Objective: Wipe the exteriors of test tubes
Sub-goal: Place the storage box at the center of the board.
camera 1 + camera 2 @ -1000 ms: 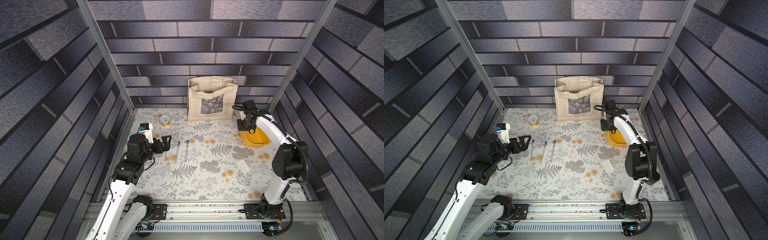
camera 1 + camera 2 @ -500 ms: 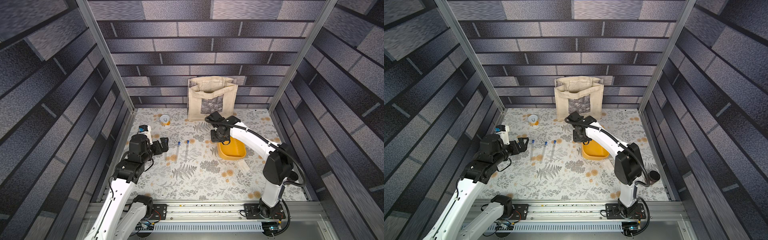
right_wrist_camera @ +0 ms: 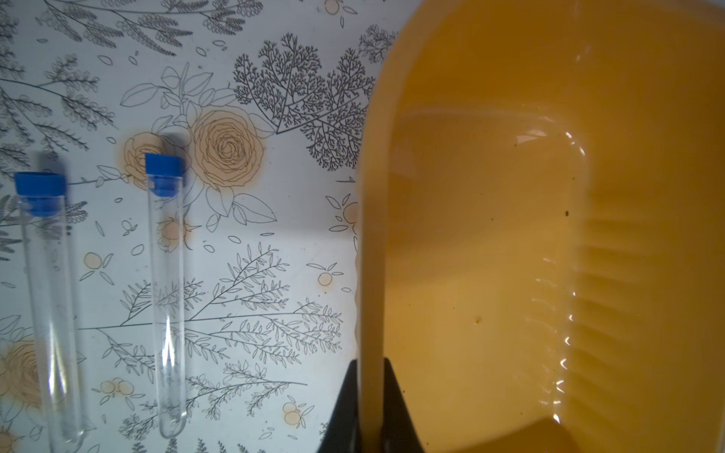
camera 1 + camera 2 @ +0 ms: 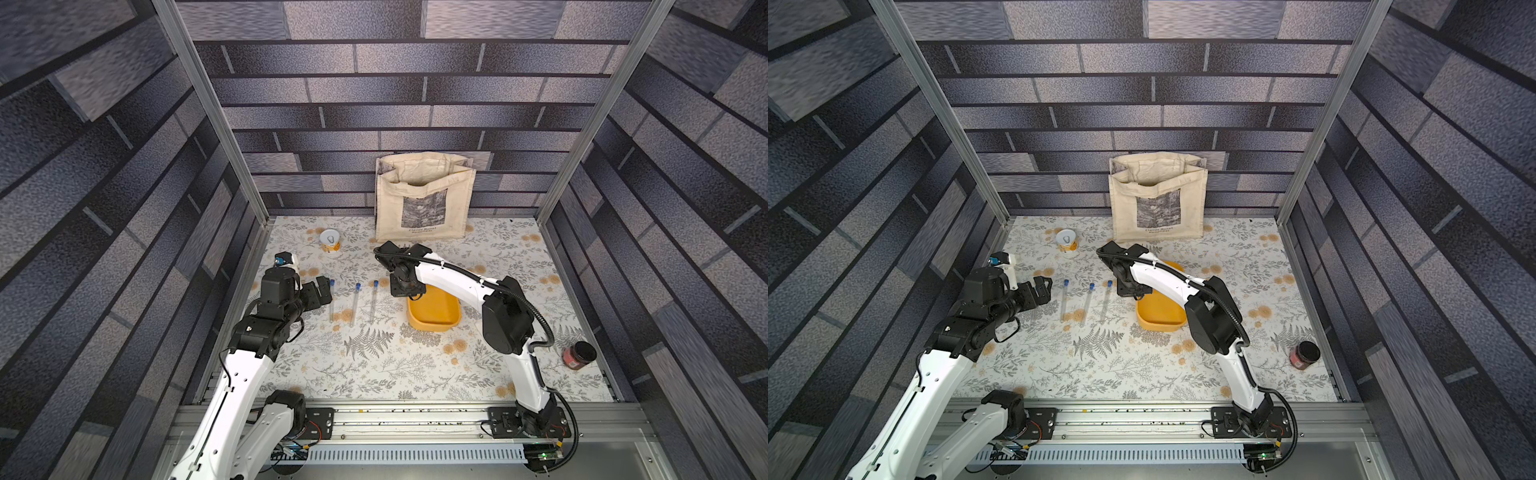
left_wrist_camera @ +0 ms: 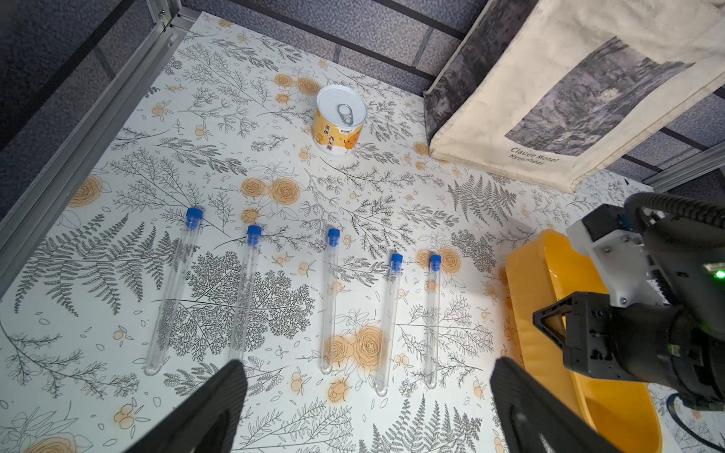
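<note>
Wiping looks not yet begun: the right gripper (image 3: 368,370) pinches the rim of the yellow tub (image 3: 510,235) beside five test tubes (image 5: 329,302) lying in a row on the counter (image 5: 78,353), while the left gripper (image 5: 367,368) hangs spread over them, likely to lift one next.

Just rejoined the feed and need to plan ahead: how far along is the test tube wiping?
Done: nothing visibly; all five test tubes lie capped in a row on the table, none held. In hand: the right gripper has its jaws shut on the yellow tray rim, beside the row; the left gripper hangs open and empty near the tubes. Left: every tube; no wiping cloth is in view.
</note>
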